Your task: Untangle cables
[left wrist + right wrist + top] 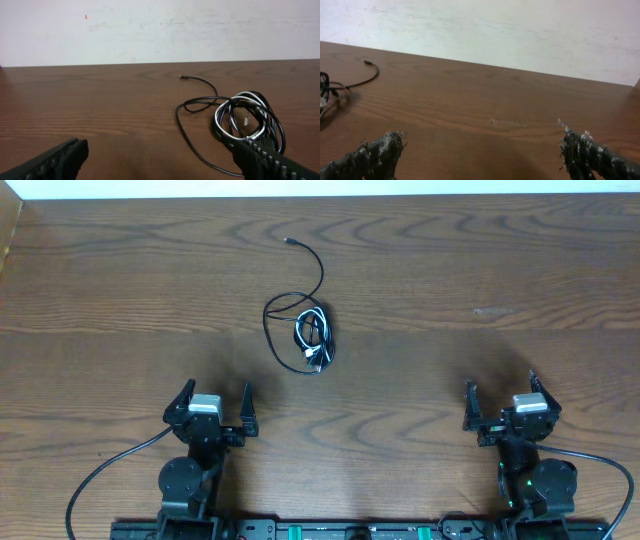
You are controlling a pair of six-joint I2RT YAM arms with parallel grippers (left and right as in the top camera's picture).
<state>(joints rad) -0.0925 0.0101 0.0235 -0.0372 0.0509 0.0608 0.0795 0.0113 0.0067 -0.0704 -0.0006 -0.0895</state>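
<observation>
A thin black cord (272, 330) lies in a loose loop at the table's middle, with one plug end (290, 242) trailing toward the far edge. A shorter white cord (312, 338) is coiled inside the black loops on the right side of the tangle. In the left wrist view the black cord (186, 134) and the white cord (245, 120) lie ahead and to the right. My left gripper (216, 395) is open and empty, near the front edge, short of the tangle. My right gripper (500, 388) is open and empty at the front right, far from it. The black cord's end (367, 63) shows in the right wrist view.
The table is dark brown wood (450, 270) with a pale wall beyond its far edge. A faint pale scuff (492, 310) marks the right half. Thick black arm wires (105, 470) run off at the front corners.
</observation>
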